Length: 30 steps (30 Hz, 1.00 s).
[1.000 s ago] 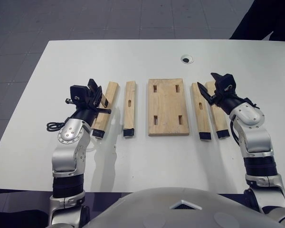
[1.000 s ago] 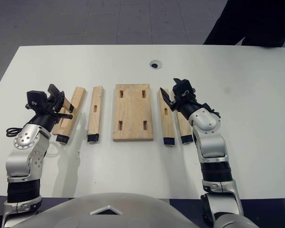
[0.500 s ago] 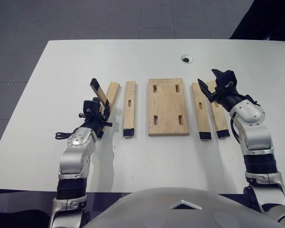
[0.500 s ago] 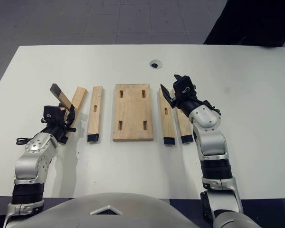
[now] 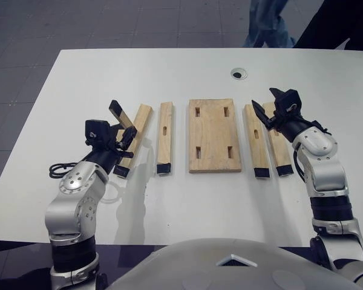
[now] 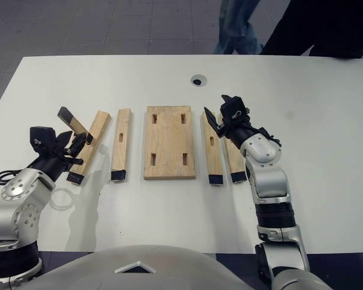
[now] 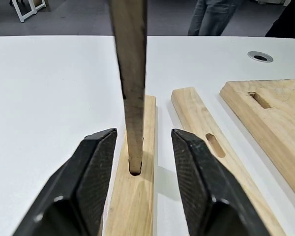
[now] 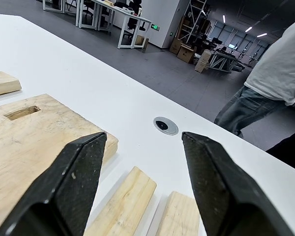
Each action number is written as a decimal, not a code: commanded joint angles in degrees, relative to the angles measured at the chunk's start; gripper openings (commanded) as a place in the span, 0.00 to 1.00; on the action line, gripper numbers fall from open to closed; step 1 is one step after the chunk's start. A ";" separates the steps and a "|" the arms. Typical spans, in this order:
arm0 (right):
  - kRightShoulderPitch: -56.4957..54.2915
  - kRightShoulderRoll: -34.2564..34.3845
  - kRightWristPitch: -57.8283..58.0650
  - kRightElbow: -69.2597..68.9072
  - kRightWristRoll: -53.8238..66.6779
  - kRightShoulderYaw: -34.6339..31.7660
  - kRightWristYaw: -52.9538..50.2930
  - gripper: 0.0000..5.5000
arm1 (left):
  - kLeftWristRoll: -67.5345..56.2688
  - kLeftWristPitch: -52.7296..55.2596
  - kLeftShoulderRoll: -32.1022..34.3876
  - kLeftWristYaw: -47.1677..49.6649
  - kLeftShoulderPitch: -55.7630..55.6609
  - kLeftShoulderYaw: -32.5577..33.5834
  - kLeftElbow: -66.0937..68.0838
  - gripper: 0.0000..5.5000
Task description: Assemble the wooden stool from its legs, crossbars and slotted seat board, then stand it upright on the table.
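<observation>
- The crossbar is standing nearly upright, leaning a little. Its lower end is sitting in the slot of the outermost leg, which is lying flat nearest the tabletop's left edge.
- The left gripper is straddling that crossbar low down, just above the slot. Its two fingers are spread to either side with a gap showing on both, so it is gripping nothing.
- The crossbar is looking like a stiff, light wooden slat that is probably sitting loosely in the slot, so a sideways knock could be tipping it out. Clamping its two flat faces low, close to the leg, should be giving the firmest hold for pressing it home.
- A second leg is lying beside the first. The slotted seat board is lying flat in the middle of the tabletop, and two more legs are lying between it and the right edge.
- The right gripper is hovering above the far ends of those two legs, with its jaws parted and holding nothing.
</observation>
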 commanded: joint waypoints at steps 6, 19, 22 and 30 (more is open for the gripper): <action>0.91 -0.50 -0.25 -0.56 -0.03 -0.69 -0.11 0.51 | -3.20 10.47 5.90 0.02 -1.69 7.80 -9.94 0.37; -0.43 0.20 -0.64 0.16 -0.26 0.11 -0.21 0.51 | -5.61 9.29 3.84 5.17 -26.19 7.62 -3.05 0.07; 0.06 0.31 -0.58 -0.26 -0.32 0.14 -0.44 0.51 | -5.84 7.55 3.16 3.68 -26.22 7.68 3.46 0.02; 0.88 0.81 -0.36 -0.99 -0.60 0.43 -1.03 0.51 | -12.62 9.29 1.77 2.59 -32.77 11.59 14.00 0.02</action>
